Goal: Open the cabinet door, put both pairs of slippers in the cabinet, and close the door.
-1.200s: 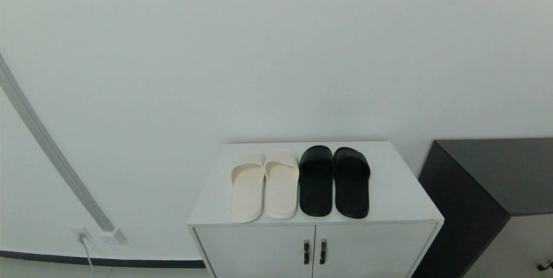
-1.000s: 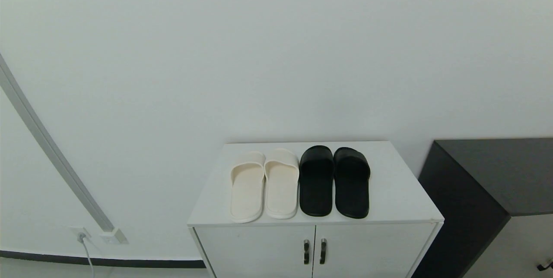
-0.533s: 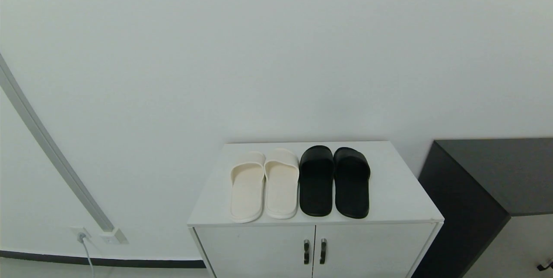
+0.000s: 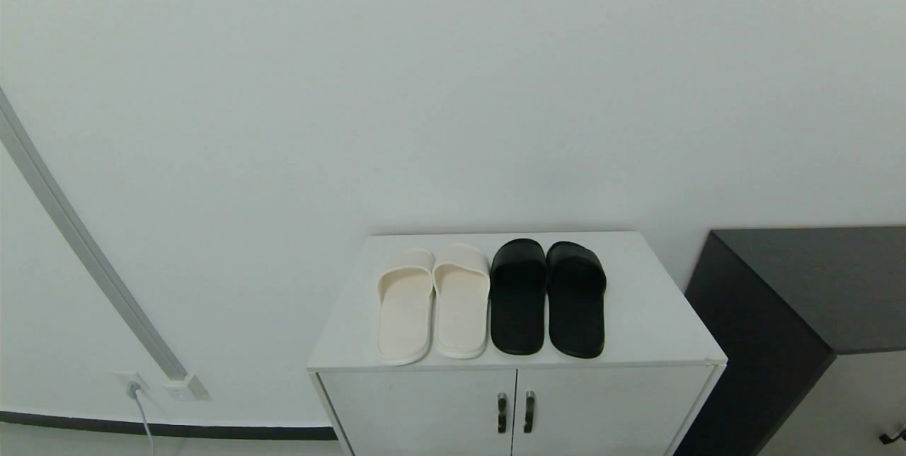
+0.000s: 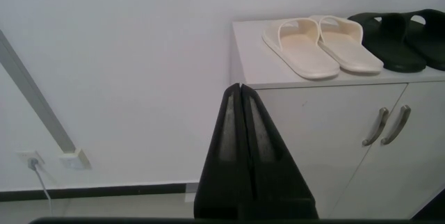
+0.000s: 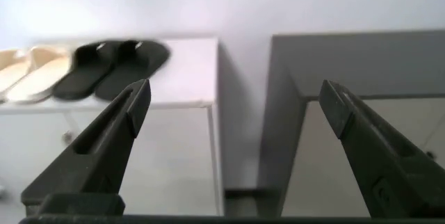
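Nothing has moved since earlier frames; white slippers point(image 4: 433, 304) and black slippers point(image 4: 548, 299) lie atop the cabinet point(image 4: 651, 321), its doors point(image 4: 425, 406) closed; left gripper point(image 5: 240, 88) clenched, right gripper point(image 6: 234, 88) released; task judged unstarted

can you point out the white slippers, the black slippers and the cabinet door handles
white slippers point(image 4: 405, 314): head view, footbed of the left one
black slippers point(image 4: 519, 311): head view, footbed of the one beside the white pair
cabinet door handles point(image 4: 502, 413): head view, bar of the left handle
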Robot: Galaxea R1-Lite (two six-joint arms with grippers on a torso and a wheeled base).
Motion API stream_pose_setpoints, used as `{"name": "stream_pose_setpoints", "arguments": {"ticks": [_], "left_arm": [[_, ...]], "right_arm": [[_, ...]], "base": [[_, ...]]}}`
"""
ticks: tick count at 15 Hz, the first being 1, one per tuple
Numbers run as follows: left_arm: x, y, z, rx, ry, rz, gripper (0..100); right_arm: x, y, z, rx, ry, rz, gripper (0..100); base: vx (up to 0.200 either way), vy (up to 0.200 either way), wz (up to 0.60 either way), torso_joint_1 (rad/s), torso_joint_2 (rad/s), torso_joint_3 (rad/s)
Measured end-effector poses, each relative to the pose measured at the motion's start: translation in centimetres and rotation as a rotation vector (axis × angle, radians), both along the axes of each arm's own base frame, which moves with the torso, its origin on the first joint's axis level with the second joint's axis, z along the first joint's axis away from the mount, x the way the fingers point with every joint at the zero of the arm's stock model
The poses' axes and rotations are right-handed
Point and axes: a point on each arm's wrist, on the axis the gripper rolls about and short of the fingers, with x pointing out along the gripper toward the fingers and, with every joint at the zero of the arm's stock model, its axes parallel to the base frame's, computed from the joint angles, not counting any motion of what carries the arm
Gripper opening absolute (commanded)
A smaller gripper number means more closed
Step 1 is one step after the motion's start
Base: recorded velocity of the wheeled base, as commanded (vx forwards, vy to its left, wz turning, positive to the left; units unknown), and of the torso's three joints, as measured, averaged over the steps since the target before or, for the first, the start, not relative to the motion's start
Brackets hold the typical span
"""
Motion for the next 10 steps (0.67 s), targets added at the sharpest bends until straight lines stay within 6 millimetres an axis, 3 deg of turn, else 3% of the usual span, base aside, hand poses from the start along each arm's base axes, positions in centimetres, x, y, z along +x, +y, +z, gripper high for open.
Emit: {"name": "stream_pose_setpoints", "arguments": {"ticks": [6,10], "left_arm": [[0.0,0.0,0.0,-0.001,0.0,0.001,0],[0.0,0.0,0.0,0.0,0.0,-0.001,0]], "right_arm": [[6.3,0.4,2.9,0.04,0.261,0.141,100],[10.5,2.1,4.7,0.085,0.367,0.251,100]], "base": [[0.0,0.0,0.0,0.0,0.0,0.0],[0.0,0.0,0.0,0.0,0.0,0.0]]}}
